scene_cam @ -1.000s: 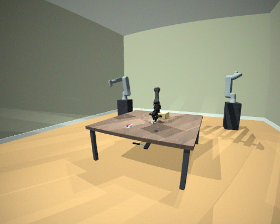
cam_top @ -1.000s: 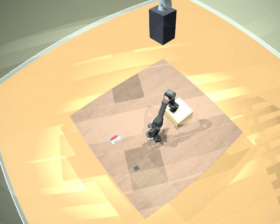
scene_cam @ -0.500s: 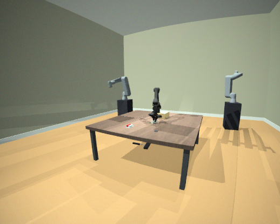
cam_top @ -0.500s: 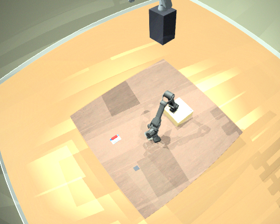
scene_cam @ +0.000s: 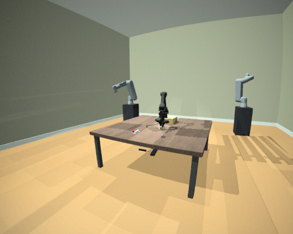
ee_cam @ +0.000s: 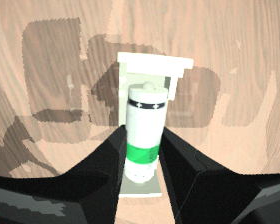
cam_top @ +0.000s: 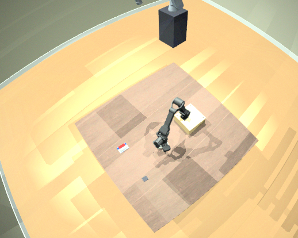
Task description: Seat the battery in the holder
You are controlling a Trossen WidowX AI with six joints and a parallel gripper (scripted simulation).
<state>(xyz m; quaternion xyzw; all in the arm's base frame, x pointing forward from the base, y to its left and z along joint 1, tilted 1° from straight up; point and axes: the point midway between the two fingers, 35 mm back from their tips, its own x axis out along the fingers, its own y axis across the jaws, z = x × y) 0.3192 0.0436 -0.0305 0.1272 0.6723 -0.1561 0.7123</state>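
1. At the centre of the wrist view, the battery (ee_cam: 144, 137) lies lengthwise between the two dark fingers of the gripper (ee_cam: 143, 163), which is pinched on it at its green band.
2. The battery sits over the pale holder (ee_cam: 155, 64). The holder's far end wall shows toward the top of the frame and its near end peeks out below the battery. Whether the battery is fully down in the cradle or just above it cannot be told.
3. The end with the dark ring points to the far wall; the small terminal nub can be seen on that end.
4. In the top view the gripper (cam_top: 162, 144) is near the middle of the table (cam_top: 220, 149), with a red-and-white card (cam_top: 123, 148) well apart at the left of the frame.
5. Handling, as a judgement: the battery looks rigid, smooth and round, so it may roll or slip in the pads. A grip across its middle, as here, should keep it level.
6. The holder looks light and thin-walled. Downward pressure could shift or strain it, so lowering should be gentle.
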